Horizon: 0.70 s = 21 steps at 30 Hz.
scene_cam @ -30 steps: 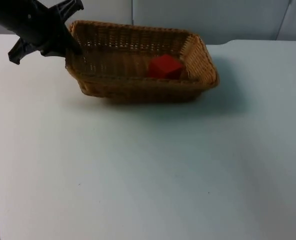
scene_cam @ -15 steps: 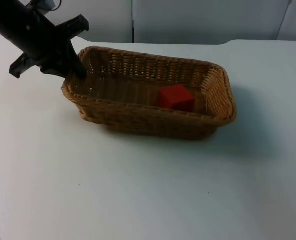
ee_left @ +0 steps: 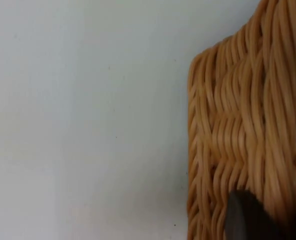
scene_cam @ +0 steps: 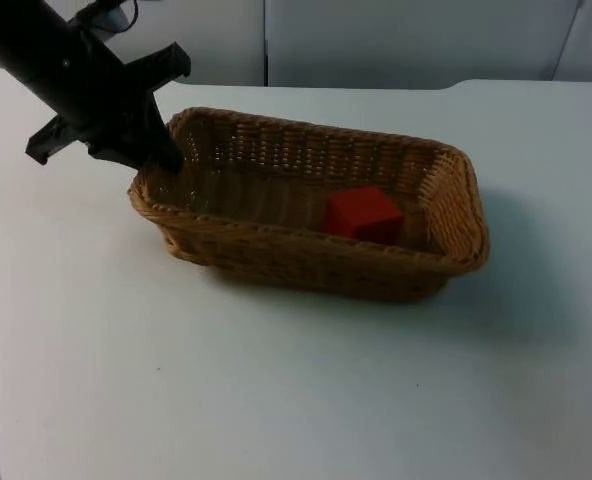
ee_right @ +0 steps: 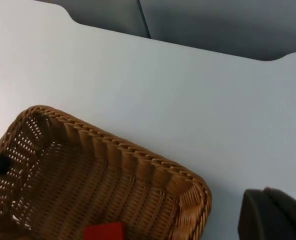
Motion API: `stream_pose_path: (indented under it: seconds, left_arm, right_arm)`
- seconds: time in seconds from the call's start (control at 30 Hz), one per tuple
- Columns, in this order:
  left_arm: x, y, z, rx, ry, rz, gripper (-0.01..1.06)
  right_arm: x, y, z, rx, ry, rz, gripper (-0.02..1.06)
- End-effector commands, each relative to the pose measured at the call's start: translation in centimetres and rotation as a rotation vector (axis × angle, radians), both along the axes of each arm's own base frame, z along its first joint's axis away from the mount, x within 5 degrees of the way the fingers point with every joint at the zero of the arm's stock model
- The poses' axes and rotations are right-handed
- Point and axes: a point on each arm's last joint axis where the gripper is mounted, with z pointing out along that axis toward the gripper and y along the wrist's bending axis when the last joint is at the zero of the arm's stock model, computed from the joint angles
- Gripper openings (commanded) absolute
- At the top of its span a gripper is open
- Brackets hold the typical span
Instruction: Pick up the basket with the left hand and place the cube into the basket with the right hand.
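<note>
left gripper [scene_cam: 161,155] clamping basket [scene_cam: 316,262] rim at its left end | cube [scene_cam: 363,214] lying inside | right gripper's jaw state: cannot tell; waiting aside | lowering level, releasing only once grounded

We see the left arm reaching in from the upper left corner of the top view, slanting downward; its left pincer [scene_cam: 166,160] is clamped on the basket [scene_cam: 306,255] rim at the left short end; a dark fingertip [ee_left: 248,217] presses the weave.

Left arm [scene_cam: 71,75] — matte black, blocky, angular wrist bracket.
</note>
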Motion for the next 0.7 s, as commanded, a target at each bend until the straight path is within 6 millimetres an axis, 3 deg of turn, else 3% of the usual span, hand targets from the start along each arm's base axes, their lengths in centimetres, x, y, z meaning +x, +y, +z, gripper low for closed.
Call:
stream_pose_path:
  seconds: [0.0,0.1,0.13,0.27,0.33,0.53,0.63,0.67]
  left_arm:
    - [-0.4,-0.5,0.8,-0.017,0.019,-0.033,0.06]
    - [-0.5,-0.5,0.8,-0.014,0.016,-0.063,0.24]
    - [-0.5,-0.5,0.8,-0.014,0.016,-0.063,0.24]
    - [-0.5,-0.5,0.8,-0.007,0.014,-0.066,0.62]
    - [-0.5,-0.5,0.8,-0.005,0.01,-0.063,0.71]
    - [-0.2,-0.4,0.9,-0.002,-0.009,-0.054,0.71]
    - [0.6,-0.4,2.6,0.003,-0.065,-0.065,0.71]
    - [1.3,-0.4,4.4,0.001,-0.108,-0.063,0.71]
  right_arm:
    - [-0.2,-0.1,0.6,0.009,-0.027,0.0,0.0]
    - [-0.2,0.0,0.6,0.02,-0.031,0.001,0.0]
    - [-0.2,0.0,0.6,0.02,-0.031,0.001,0.0]
    - [-0.2,0.1,0.7,0.037,-0.032,0.005,0.0]
    - [-0.1,0.1,0.7,0.038,-0.034,0.004,0.0]
    - [-0.1,0.1,0.7,0.038,-0.036,0.004,0.0]
    - [-0.1,0.1,0.7,0.039,-0.038,0.003,0.0]
    - [-0.1,0.1,0.7,0.039,-0.038,0.003,0.0]
